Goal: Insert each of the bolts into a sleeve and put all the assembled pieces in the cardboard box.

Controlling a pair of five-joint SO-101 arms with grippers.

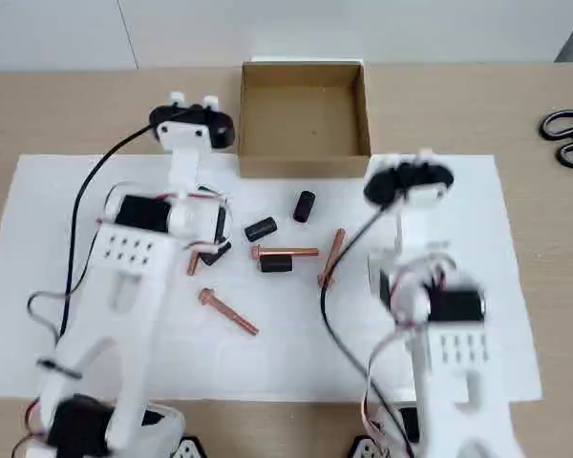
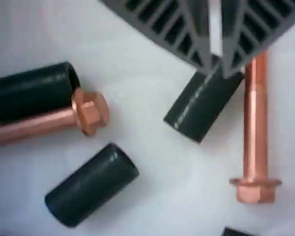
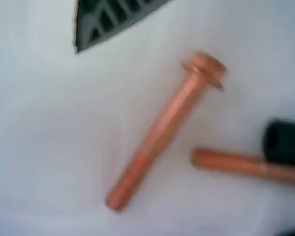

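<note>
white paper sheet (image 1: 458, 353) on a wooden desk (image 1: 38, 105) (black scissors (image 1: 568, 138) near its right edge); left claw (image 2: 215, 66), pressed nearly together, sits on one end of a black cylindrical sleeve (image 2: 201, 105).

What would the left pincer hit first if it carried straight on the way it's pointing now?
Most likely the black sleeve, which lies right in front of the left pincer, beside a copper bolt. Whether the two already touch is unclear from the wrist view. The white sheet lies beneath.
</note>
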